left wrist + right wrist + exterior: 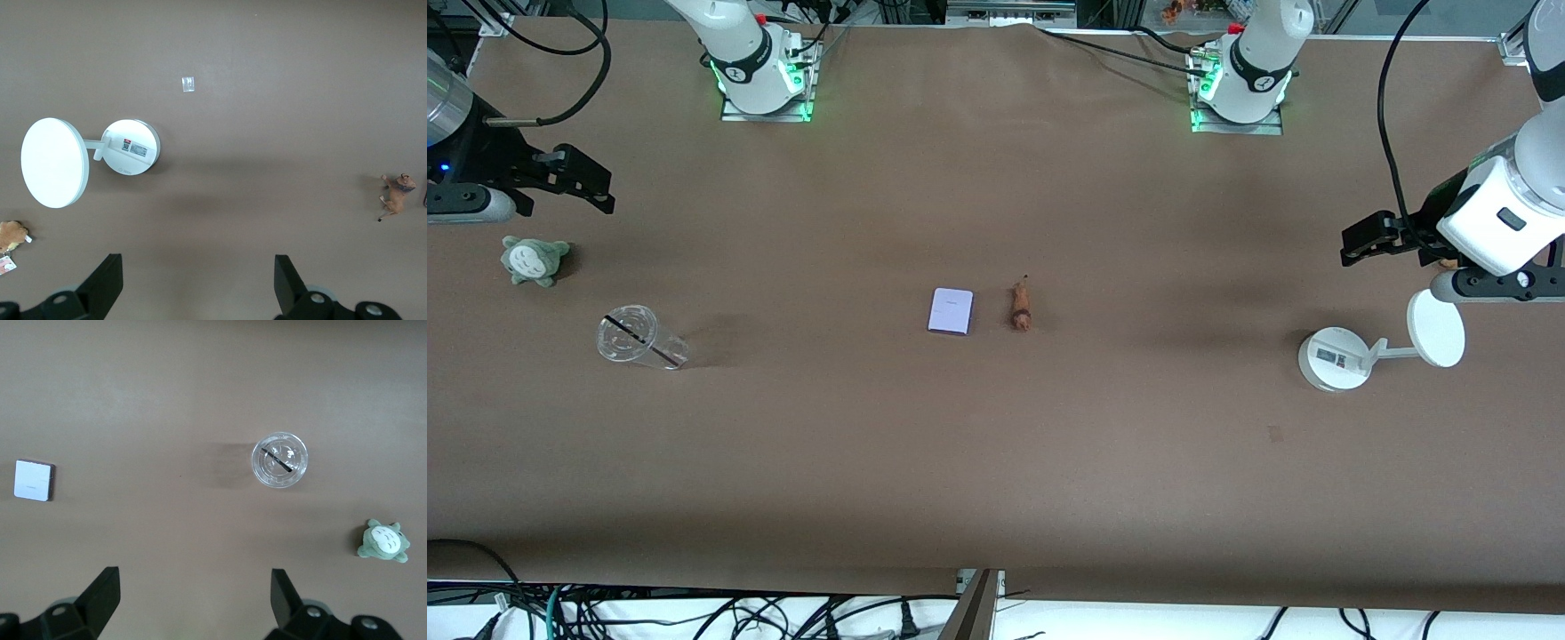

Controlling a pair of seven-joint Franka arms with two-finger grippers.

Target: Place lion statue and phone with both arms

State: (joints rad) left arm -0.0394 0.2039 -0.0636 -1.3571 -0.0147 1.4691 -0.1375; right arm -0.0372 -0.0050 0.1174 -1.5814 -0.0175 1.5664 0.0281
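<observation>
The left gripper (1356, 242) hangs in the air at the left arm's end of the table, its black fingers (107, 280) spread wide with nothing between them. The right gripper (596, 191) hangs likewise at the right arm's end, fingers (100, 593) wide apart and empty. Both arms wait

plush: green-grey toy (535, 260) sitting at the right arm's end of the table
cup: clear plastic (639, 339), black straw lying across it (nearer the front camera than the plush)
stand: white, round base (1334, 358), disc tilting up, sitting at the left arm's end
brown plush: (11, 235) lying near the stand's disc, card tag showing
</observation>
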